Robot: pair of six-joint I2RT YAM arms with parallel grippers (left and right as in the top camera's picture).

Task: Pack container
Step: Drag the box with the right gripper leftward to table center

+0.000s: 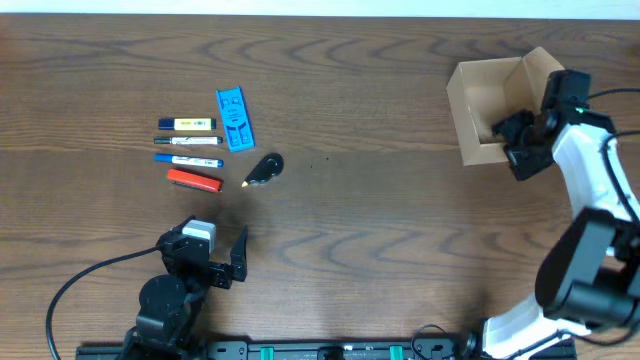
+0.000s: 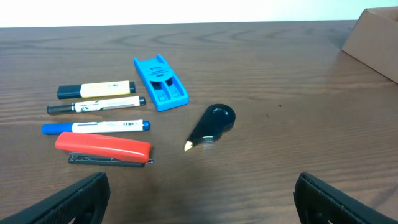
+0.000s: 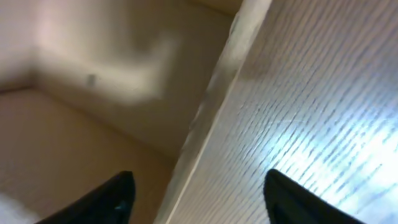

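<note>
The container (image 1: 478, 100) is an open tan cardboard box at the far right of the table, its flap standing up; its corner also shows in the left wrist view (image 2: 376, 37). My right gripper (image 1: 514, 138) is open at the box's right front side. In the right wrist view the jaws (image 3: 199, 202) straddle the box wall (image 3: 214, 106), one finger inside and one over the table. My left gripper (image 1: 215, 262) is open and empty near the front left, and its fingers (image 2: 199, 205) frame bare table.
On the left lie a yellow highlighter (image 1: 186, 124), a black marker (image 1: 189, 141), a blue marker (image 1: 188, 160), a red stapler (image 1: 194, 180), a blue plastic piece (image 1: 235, 119) and a black correction-tape dispenser (image 1: 265, 168). All of them show in the left wrist view too.
</note>
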